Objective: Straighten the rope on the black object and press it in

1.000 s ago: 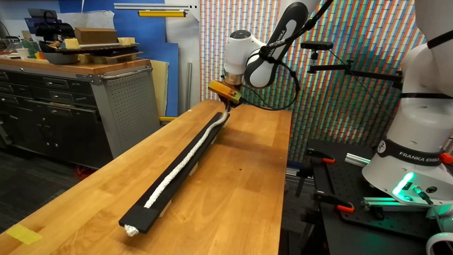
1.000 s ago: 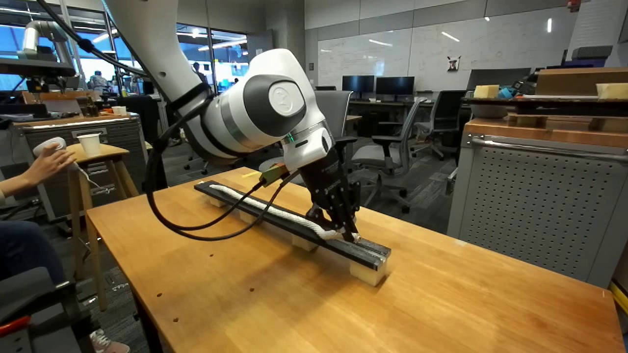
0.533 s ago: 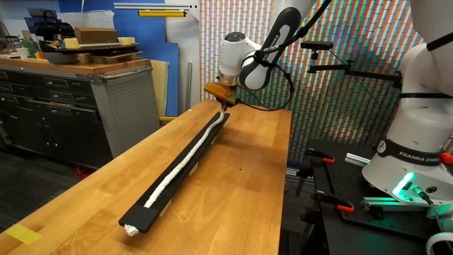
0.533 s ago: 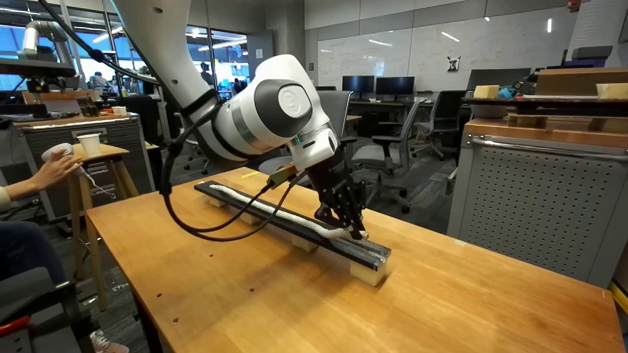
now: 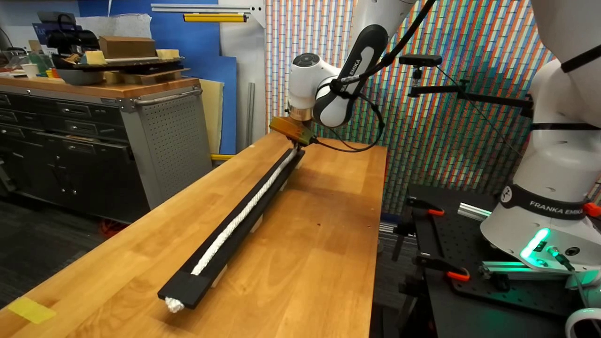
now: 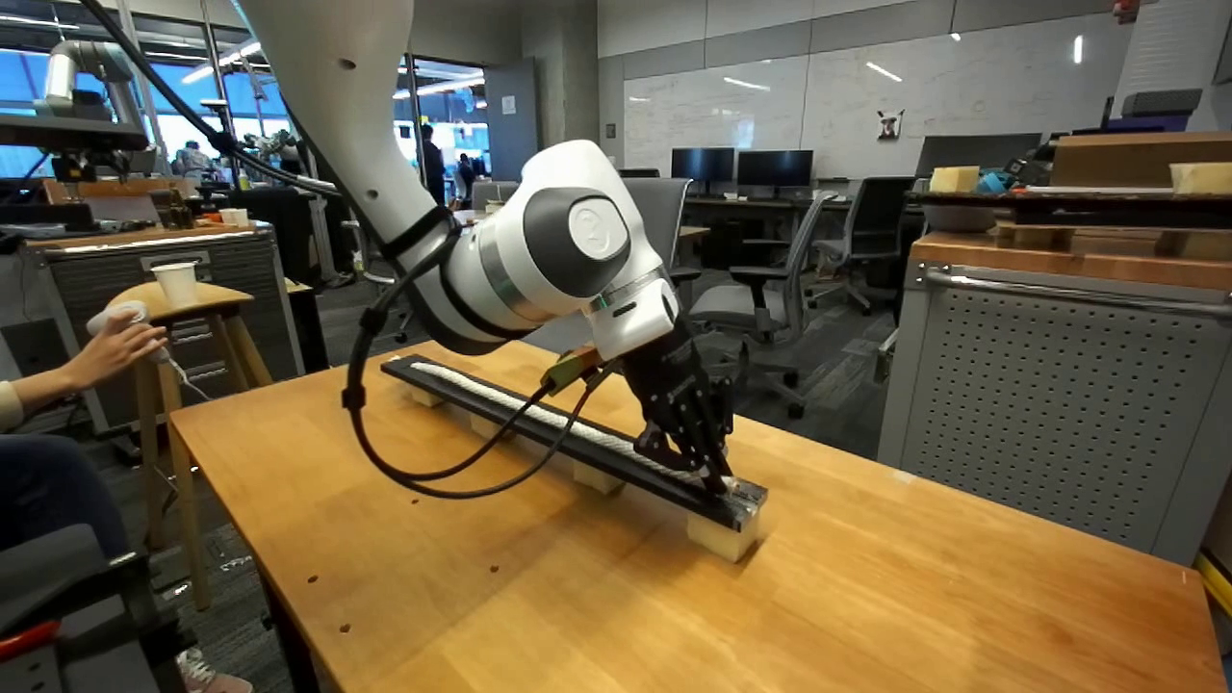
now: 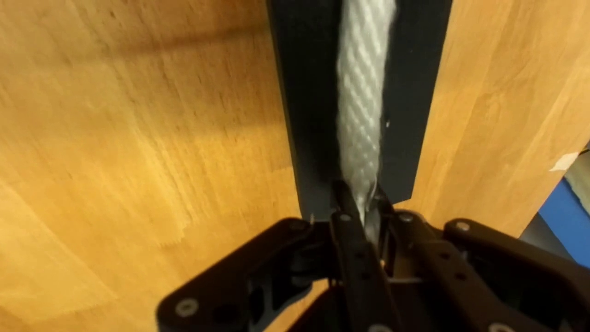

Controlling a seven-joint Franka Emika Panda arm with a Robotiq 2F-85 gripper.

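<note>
The rope [image 7: 362,106] lies along the top of the black bar [image 5: 227,249], nearly straight for most of its length in both exterior views. In an exterior view, its frayed near end sticks out from under a flat black cap [image 5: 185,287] at the bar's near end. The rope's other end is in the tool [image 7: 362,196]: the fingers [image 7: 352,240] are almost together, pinched on the rope from either side, close to the bar's far end. A bit of white shows just past their tips. Whether the rope is pressed down into the bar there, and whether the tool touches the bar, I cannot tell.

The bar rests on pale blocks [image 6: 724,537] that hold it up off the wooden tabletop [image 5: 324,263]. A strip of yellow tape [image 5: 32,310] is on the tabletop at near left. The white arm [image 6: 539,250] leans over the bar, with a black cable [image 6: 358,423] looping beside it.

Beyond the tabletop to the left stands a metal cabinet [image 5: 169,126] with a cardboard box [image 5: 127,48] on top. In an exterior view, at the left, a person's hand [image 6: 115,345] holds a white controller [image 6: 127,313] near a stool [image 6: 197,300] carrying a white cup [image 6: 176,284]. Farther off are an office chair [image 6: 736,306] and a whiteboard [image 6: 712,120].
</note>
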